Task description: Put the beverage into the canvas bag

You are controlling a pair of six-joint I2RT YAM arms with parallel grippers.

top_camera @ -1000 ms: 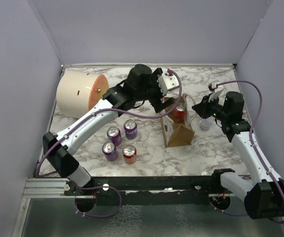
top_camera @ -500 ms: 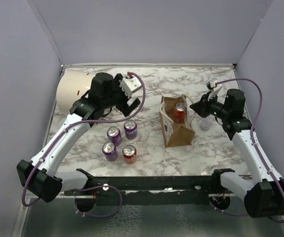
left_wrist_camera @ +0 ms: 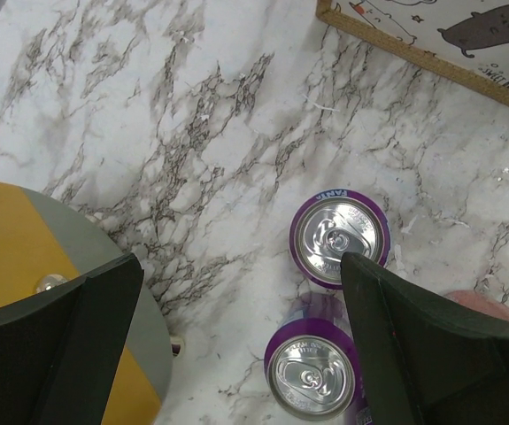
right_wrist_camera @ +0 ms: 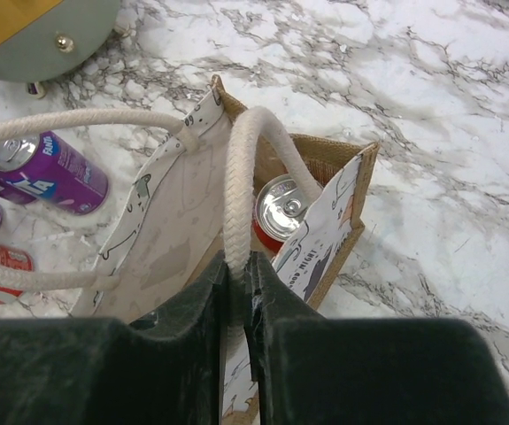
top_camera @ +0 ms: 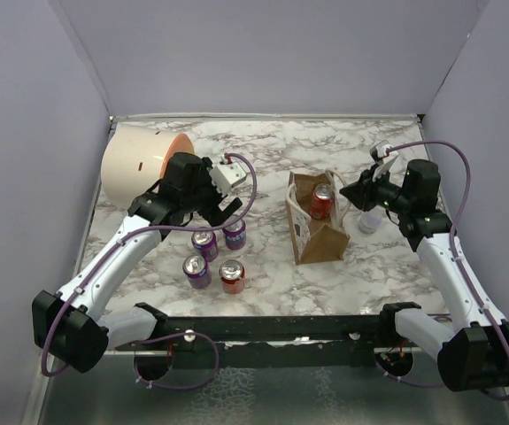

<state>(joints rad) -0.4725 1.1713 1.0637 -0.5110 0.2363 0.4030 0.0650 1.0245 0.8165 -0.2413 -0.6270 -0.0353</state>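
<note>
Tabletop (top_camera: 272, 292) of white, grey-veined marble pattern, top external view. The canvas bag (top_camera: 316, 237), a small boxy tote of brown woven fabric, stands upright right of centre. A red can (top_camera: 322, 202) stands inside it, silver lid up. Left of the bag, three purple cans (top_camera: 235, 230) and one orange-red can (top_camera: 232, 275) stand in a loose cluster. The left gripper (top_camera: 221, 211) hangs over the cluster's far side. A cream cylinder (top_camera: 139, 164) with an orange face lies on its side at far left. The right gripper (top_camera: 353, 190) meets the bag's right end; its hold cannot be read here.

Left wrist view: the dark fingers (left_wrist_camera: 59, 354) are spread wide and carry nothing. Two purple cans show round aluminium lids with pull tabs, both nearer the right finger. The bag's brown edge and cartoon-printed side fill the upper right corner.

Right wrist view: the fingers are clenched on a thick, twisted white rope handle (right_wrist_camera: 236, 177). Only here is this grasp plain, as are the bag's pale lining and the red can's lid deep inside.
</note>
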